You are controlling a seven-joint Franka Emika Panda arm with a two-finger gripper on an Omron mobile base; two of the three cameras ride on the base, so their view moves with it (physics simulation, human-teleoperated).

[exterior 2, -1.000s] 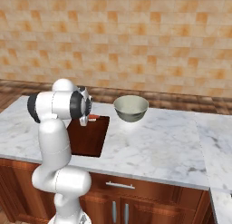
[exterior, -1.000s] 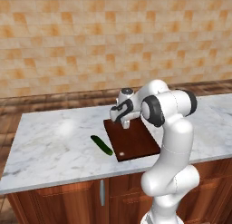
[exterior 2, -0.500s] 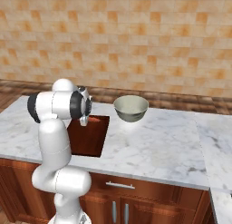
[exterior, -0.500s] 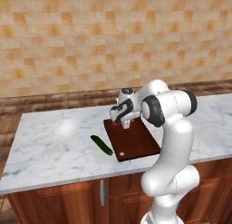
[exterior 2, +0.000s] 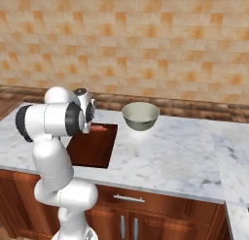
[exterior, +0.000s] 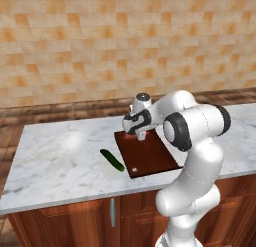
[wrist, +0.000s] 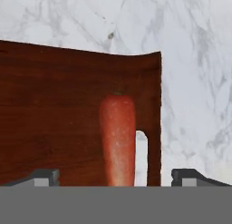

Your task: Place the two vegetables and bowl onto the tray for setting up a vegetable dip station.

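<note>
Our gripper (wrist: 115,175) hangs over the tray (wrist: 54,109), jaws spread wide and gripping nothing. Between the fingertips (wrist: 43,177) we see the carrot (wrist: 118,139) lying on the tray beside its slot. We see the cucumber (exterior: 112,160) on the counter (exterior: 60,156) left of the tray, the bowl (exterior 2: 140,115) to its right.

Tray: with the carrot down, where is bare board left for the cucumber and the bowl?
The carrot lies at the tray's far end beside the slot handle, under the open gripper; that end is crowded. The middle and the near end by the white dot are bare. The cucumber and bowl sit on the counter.
</note>
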